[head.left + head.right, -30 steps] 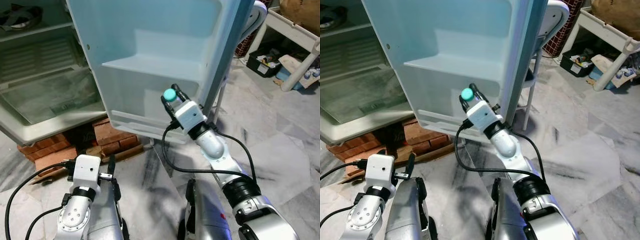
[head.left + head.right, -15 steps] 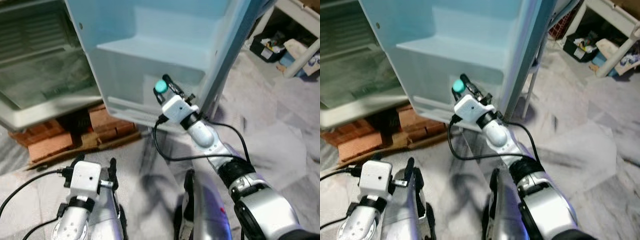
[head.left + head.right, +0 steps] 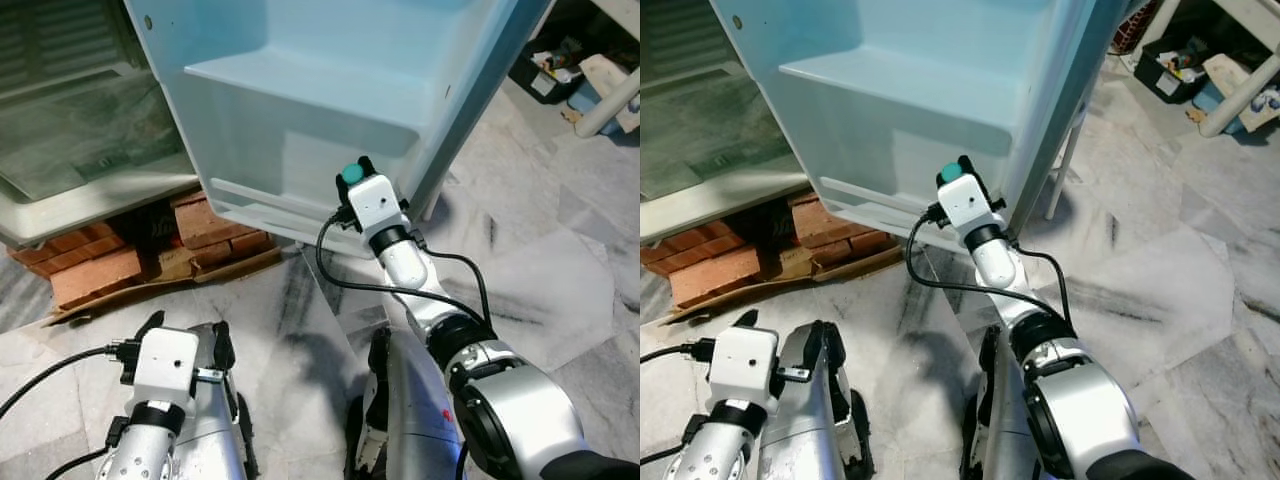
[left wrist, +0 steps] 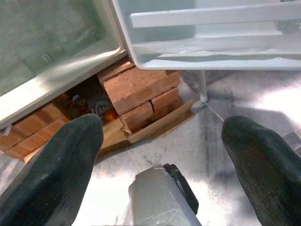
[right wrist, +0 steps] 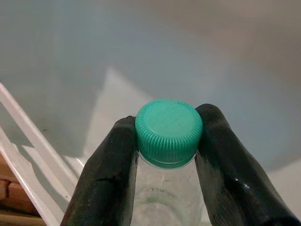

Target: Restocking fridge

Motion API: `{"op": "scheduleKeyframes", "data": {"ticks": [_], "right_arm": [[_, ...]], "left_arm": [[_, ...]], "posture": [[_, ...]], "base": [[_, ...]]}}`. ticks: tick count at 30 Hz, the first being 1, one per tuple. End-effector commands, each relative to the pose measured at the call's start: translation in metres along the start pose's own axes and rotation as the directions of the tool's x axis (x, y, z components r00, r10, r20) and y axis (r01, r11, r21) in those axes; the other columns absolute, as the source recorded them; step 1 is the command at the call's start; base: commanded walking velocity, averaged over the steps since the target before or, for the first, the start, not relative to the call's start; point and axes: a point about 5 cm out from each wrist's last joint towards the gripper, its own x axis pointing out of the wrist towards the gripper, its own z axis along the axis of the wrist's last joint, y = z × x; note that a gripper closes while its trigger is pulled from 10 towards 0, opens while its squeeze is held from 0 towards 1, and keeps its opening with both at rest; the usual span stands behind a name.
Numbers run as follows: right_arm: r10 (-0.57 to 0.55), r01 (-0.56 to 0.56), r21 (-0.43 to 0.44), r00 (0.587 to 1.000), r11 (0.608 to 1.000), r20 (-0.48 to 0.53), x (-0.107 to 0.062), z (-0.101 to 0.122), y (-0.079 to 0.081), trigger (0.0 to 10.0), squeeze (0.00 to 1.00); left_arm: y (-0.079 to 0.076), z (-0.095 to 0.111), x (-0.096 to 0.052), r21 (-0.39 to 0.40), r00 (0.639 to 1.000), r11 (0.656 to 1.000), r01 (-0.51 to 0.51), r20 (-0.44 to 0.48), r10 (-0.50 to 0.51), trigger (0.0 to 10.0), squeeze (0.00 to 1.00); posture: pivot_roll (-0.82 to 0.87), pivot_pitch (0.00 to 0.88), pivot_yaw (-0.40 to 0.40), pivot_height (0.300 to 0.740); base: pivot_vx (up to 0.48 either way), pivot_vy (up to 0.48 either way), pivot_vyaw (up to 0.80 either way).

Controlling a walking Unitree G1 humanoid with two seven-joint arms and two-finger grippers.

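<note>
A clear bottle with a green cap [image 5: 168, 132] is pinched at the neck by my right gripper [image 3: 352, 178], which is shut on it. The green cap [image 3: 951, 173] sits just in front of the bottom door shelf [image 3: 265, 205] of the open fridge door [image 3: 330, 70]. The bottle body is hidden behind the wrist in the eye views. My left gripper [image 4: 164, 155] is open, low over the marble floor, with bricks [image 4: 136, 96] under the fridge ahead of it.
The fridge cabinet [image 3: 80, 130] with glass shelves stands open at the left on bricks [image 3: 100, 275] and cardboard. A white table leg [image 3: 610, 100] and a crate of clutter [image 3: 555, 75] stand at the right. Marble floor [image 3: 540, 260] lies open on the right.
The camera has tilted down and shifted. My right gripper with the bottle has come closer to the door's bottom shelf. The left arm hangs as before.
</note>
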Motion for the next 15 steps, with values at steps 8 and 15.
{"op": "scheduleKeyframes", "data": {"ticks": [8,15], "right_arm": [[-0.006,0.023,0.087,0.981,0.996,-0.193,-0.019,-0.036,-0.013,10.0,1.0],[-0.01,0.019,0.075,0.993,0.997,-0.118,-0.009,-0.021,-0.026,10.0,1.0]], "left_arm": [[-0.003,-0.004,0.008,-0.009,1.0,1.0,-0.007,-0.012,0.007,10.0,0.0],[0.0,-0.005,0.02,-0.021,1.0,1.0,-0.01,-0.004,0.01,10.0,0.0]], "posture": [[0.15,0.281,-0.088,0.527],[0.13,0.232,-0.077,0.527]], "base": [[0.0,0.0,0.0],[0.0,0.0,0.0]]}}
